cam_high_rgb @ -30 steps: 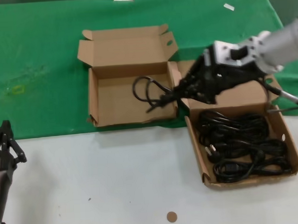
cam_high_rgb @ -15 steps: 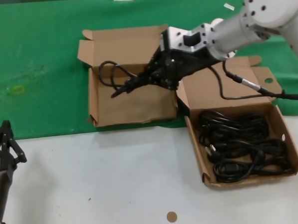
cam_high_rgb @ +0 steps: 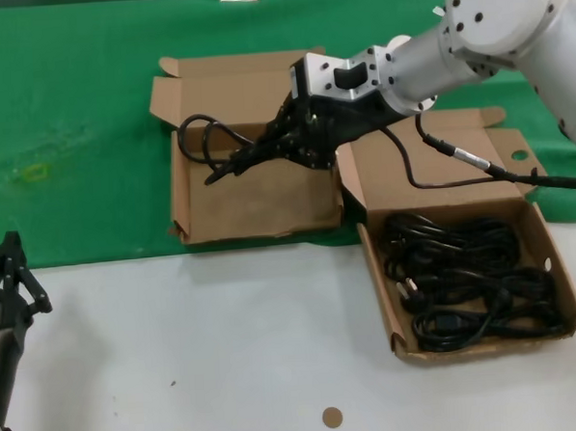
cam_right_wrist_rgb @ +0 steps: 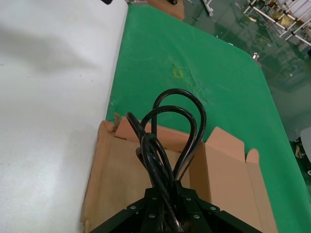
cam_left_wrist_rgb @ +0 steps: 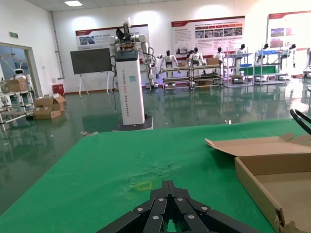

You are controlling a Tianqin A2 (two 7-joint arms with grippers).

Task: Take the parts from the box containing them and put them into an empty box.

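While the right arm reached across in the head view, the right gripper (cam_high_rgb: 229, 165) sat over the empty box (cam_high_rgb: 253, 193), jaws clamped down on a looped power cord (cam_high_rgb: 199, 141). The loops stuck out past the jaw tips, toward that box's far left corner, and whether they touched the cardboard was hard to call. Behind the jaws, back along the arm, the box containing the parts (cam_high_rgb: 464, 264) sat on the table (cam_high_rgb: 228, 354) with the rest of the cords (cam_high_rgb: 470, 283) piled inside it, lid open. The empty box lay on the green cloth (cam_high_rgb: 70, 121), just beside the full one. The gripper's thick cable (cam_high_rgb: 459, 163) drooped across the full box's lid. The left gripper (cam_high_rgb: 9, 278) was parked above the table's near left edge, well apart from both boxes.

Left wrist view: the left gripper (cam_left_wrist_rgb: 167, 228) showed its black fingers closed together at the tips, and nothing was visibly in them. Out ahead of the jaws was green cloth, with a corner of the empty box (cam_left_wrist_rgb: 272, 170) off to one side.

Right wrist view: the right gripper (cam_right_wrist_rgb: 165, 213) had the cord (cam_right_wrist_rgb: 170, 141) pinched tight between its jaws, loops fanning out straight ahead of the tips, over the empty box (cam_right_wrist_rgb: 112, 179).
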